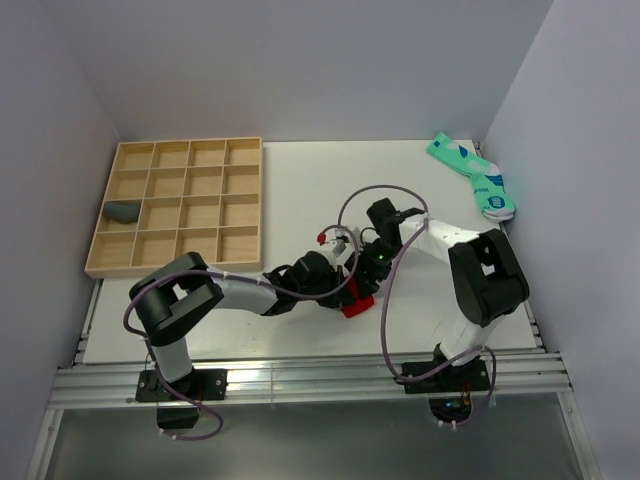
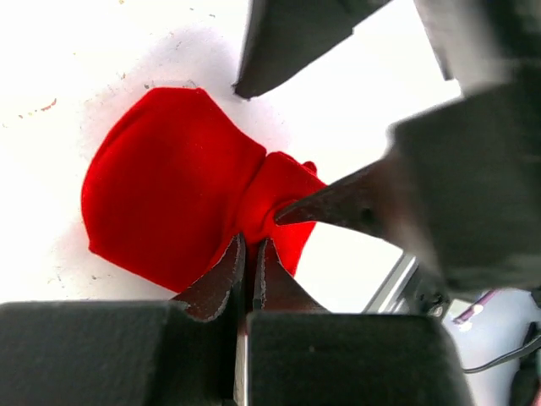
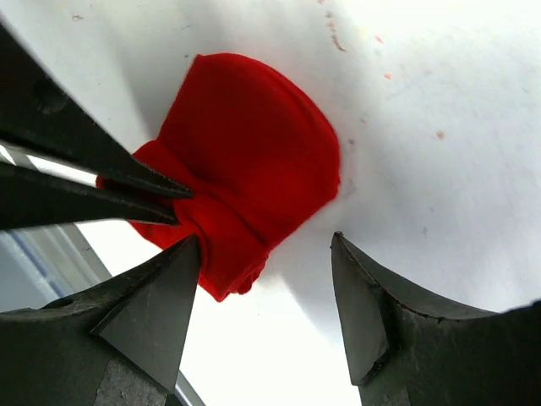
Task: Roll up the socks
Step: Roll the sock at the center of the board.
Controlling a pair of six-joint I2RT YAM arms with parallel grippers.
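At the far left, the tray (image 1: 175,205) holds the grey sock (image 1: 122,210), bunched in a compartment of its leftmost column, third row from the back.

Near the middle of the table (image 1: 300,170), toward its near edge, my left claw (image 2: 251,264) is pinched tight on the red sock (image 2: 169,194). It bites the narrow, gathered neck of the fabric. The wider, rounded part of the sock bulges out beyond my tips and lies on the table.

My right claw (image 3: 265,239) meets the same sock from the other side, fingers spread wide and holding nothing. One finger (image 3: 169,288) is right at the sock's narrow end, though I cannot tell whether it touches. The other stands over bare table beside the sock.

At the far right, in the back corner, the green socks (image 1: 472,178) lie well apart from both claws.
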